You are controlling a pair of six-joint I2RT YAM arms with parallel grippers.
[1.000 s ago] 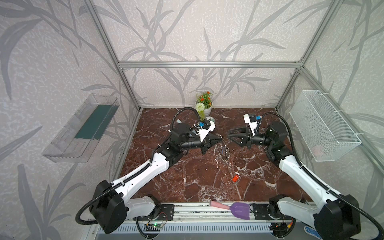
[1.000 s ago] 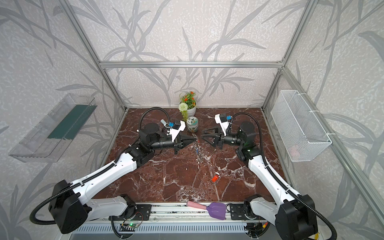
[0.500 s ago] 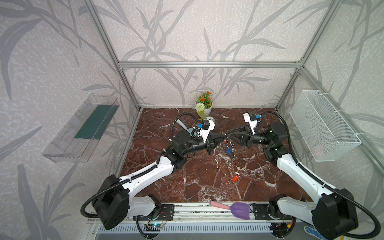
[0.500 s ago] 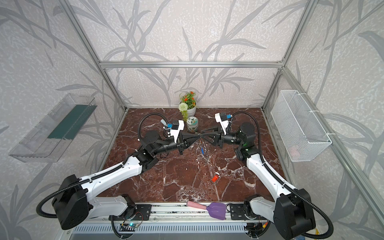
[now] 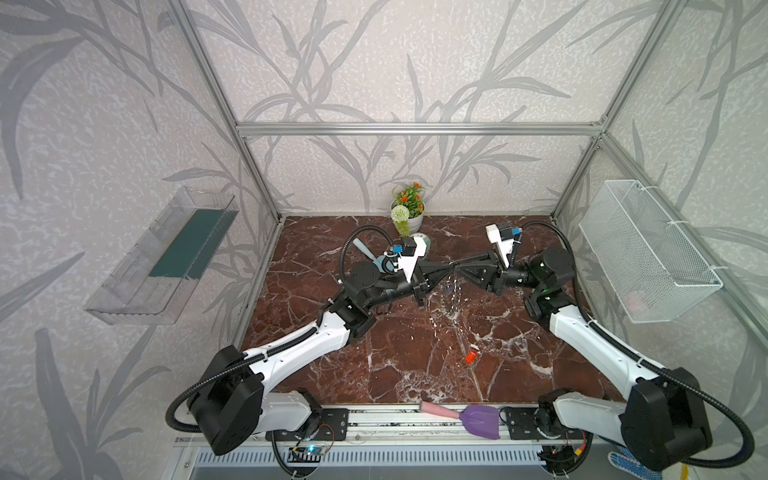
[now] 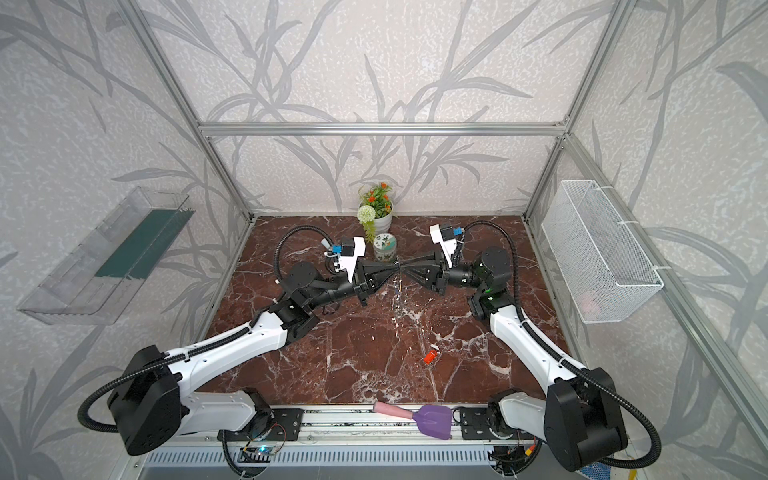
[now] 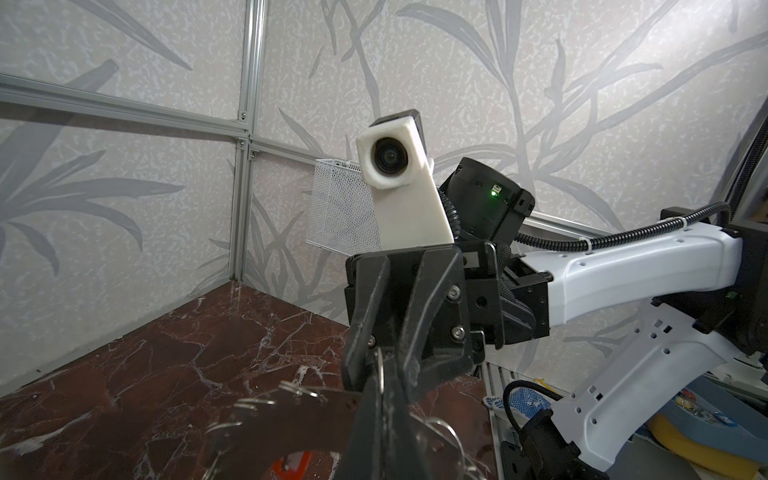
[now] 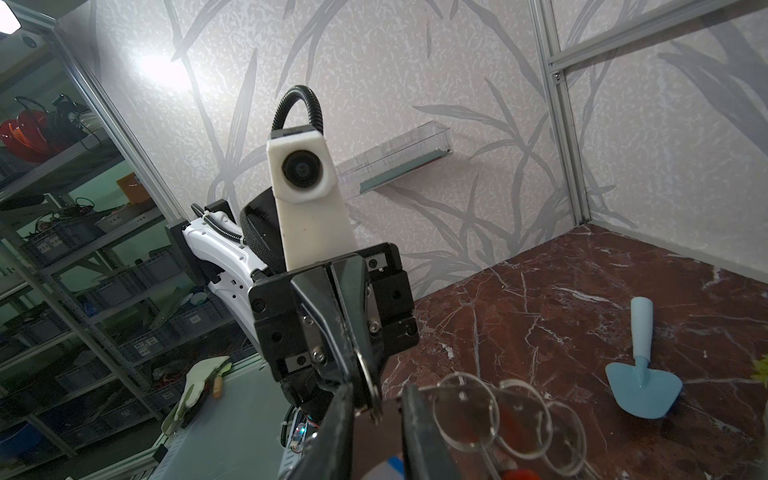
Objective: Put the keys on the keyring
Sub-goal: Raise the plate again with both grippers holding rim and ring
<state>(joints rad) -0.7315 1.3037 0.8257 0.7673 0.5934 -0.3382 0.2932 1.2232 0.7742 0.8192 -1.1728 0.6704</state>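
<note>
In both top views my two grippers meet tip to tip above the middle of the marble floor. My left gripper [image 7: 384, 384] is shut on one split ring of the keyring [image 7: 291, 419], a flat grey plate that hangs below it [image 5: 453, 291] [image 6: 397, 291]. My right gripper [image 8: 378, 388] stands narrowly open, its fingers [image 8: 338, 432] either side of the left fingertips and the pinched ring. Below the right jaws a bit of blue key head [image 8: 392, 461] shows by the keyring. The red-orange key [image 5: 471, 356] [image 6: 431, 356] lies on the floor nearer the front.
A blue trowel [image 8: 642, 374] lies behind the left arm. A patterned cup [image 6: 384, 247] and a flower pot [image 5: 409, 208] stand at the back. A purple trowel [image 5: 478, 419] rests on the front rail. A wire basket [image 5: 648, 249] hangs on the right wall, a clear shelf [image 5: 166, 257] on the left.
My left gripper has moved right with the keyring until its tips reached the right gripper. The right jaws have narrowed around them.
</note>
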